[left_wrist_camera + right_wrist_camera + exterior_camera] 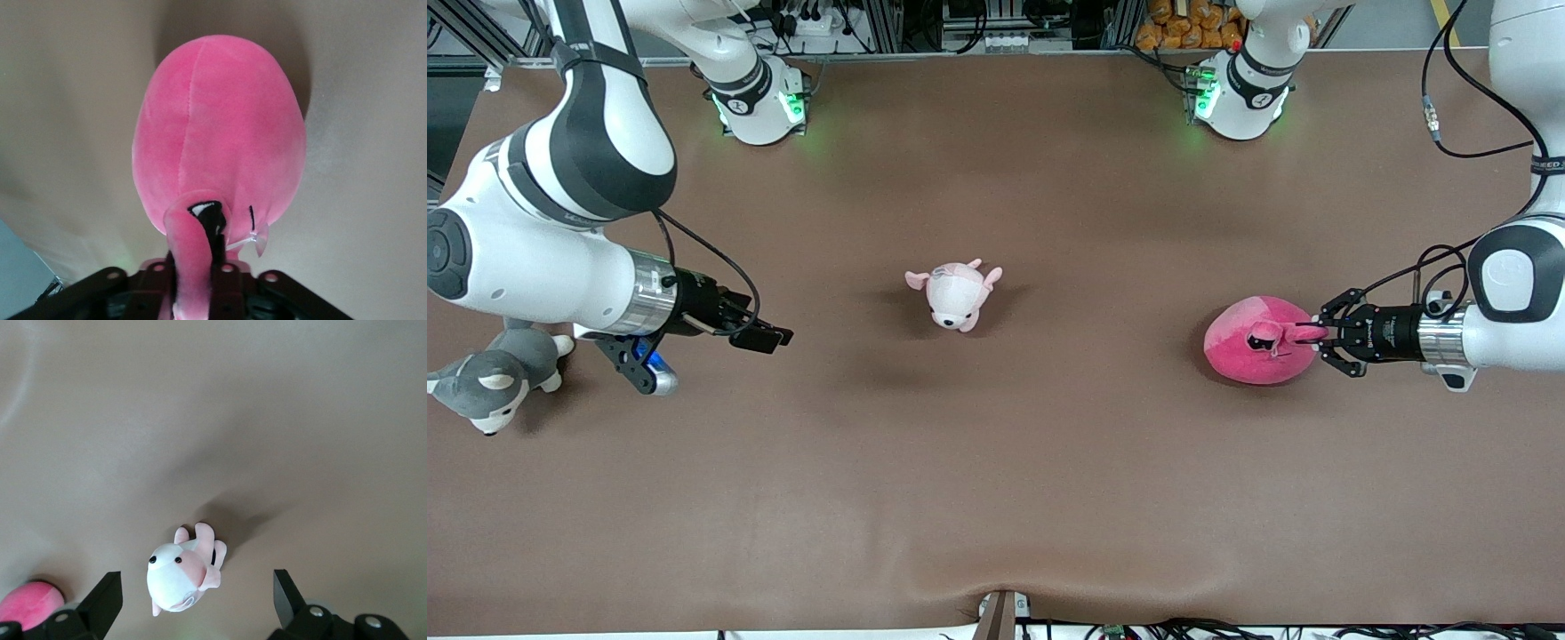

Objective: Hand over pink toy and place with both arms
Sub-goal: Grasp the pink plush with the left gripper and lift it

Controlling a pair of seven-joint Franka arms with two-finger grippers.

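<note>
The pink toy (1258, 342), a large hot-pink round plush, lies at the left arm's end of the table. My left gripper (1309, 335) is beside it and closing on its long neck. In the left wrist view the toy (220, 133) fills the middle, and the neck runs down between my gripper's (200, 270) closing fingers. I cannot tell whether the toy is lifted off the table. My right gripper (763, 337) is open and empty, waiting over the right arm's end of the table. In the right wrist view it (197, 603) points toward the table's middle, with the pink toy (27, 605) at the picture's edge.
A small pale pink-and-white puppy plush (958, 296) lies at the table's middle and also shows in the right wrist view (181, 577). A grey-and-white husky plush (489, 378) lies at the right arm's end, under that arm. The table's brown cover (996, 498) is bare elsewhere.
</note>
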